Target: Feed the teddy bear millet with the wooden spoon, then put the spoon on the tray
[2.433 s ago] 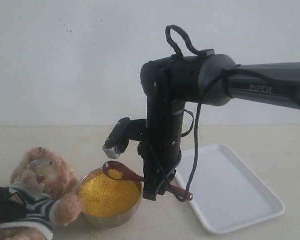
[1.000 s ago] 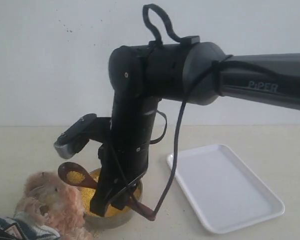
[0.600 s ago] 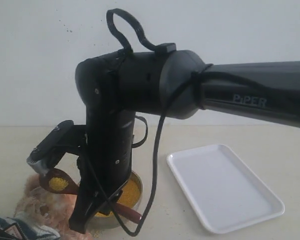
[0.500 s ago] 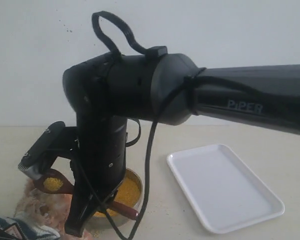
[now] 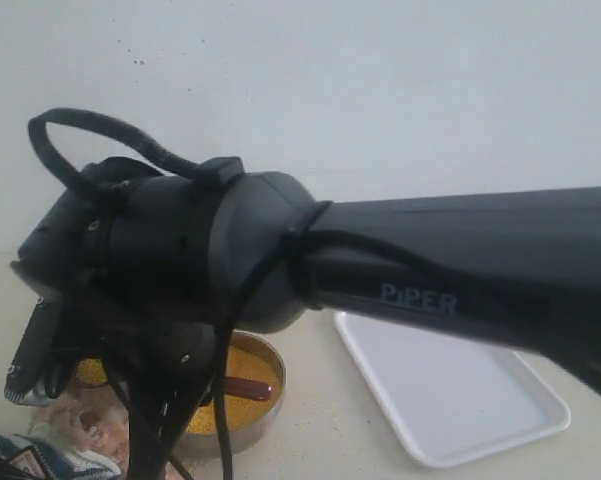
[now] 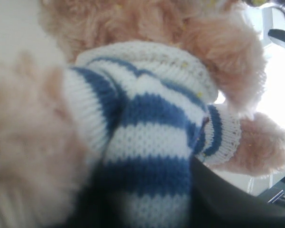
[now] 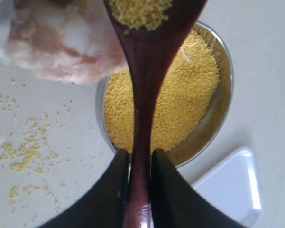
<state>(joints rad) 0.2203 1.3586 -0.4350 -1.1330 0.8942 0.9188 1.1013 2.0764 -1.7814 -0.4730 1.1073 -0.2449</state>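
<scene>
My right gripper (image 7: 140,156) is shut on the thin handle of the wooden spoon (image 7: 144,61). The spoon's oval bowl carries a small heap of millet and is level with the teddy bear's fuzzy face (image 7: 61,38). Below the spoon stands the steel bowl (image 7: 223,95), full of yellow millet (image 7: 189,90). My left gripper (image 6: 147,209) is shut on the teddy bear (image 6: 147,114) at its striped shirt. In the exterior view the right arm hides most of the bear (image 5: 85,425) and the spoon; only a bit of handle (image 5: 248,388) over the bowl (image 5: 277,385) and the millet in the spoon's head show. The white tray (image 5: 460,400) lies to the right.
Loose millet grains (image 7: 23,152) are scattered on the table beside the bowl. A corner of the tray (image 7: 234,183) lies close to the bowl. The right arm's dark elbow and cable (image 5: 180,250) fill the left half of the exterior view.
The right arm has swung left from over the bowl to the bear, carrying the spoon with millet in it. The arm now blocks most of the bear.
</scene>
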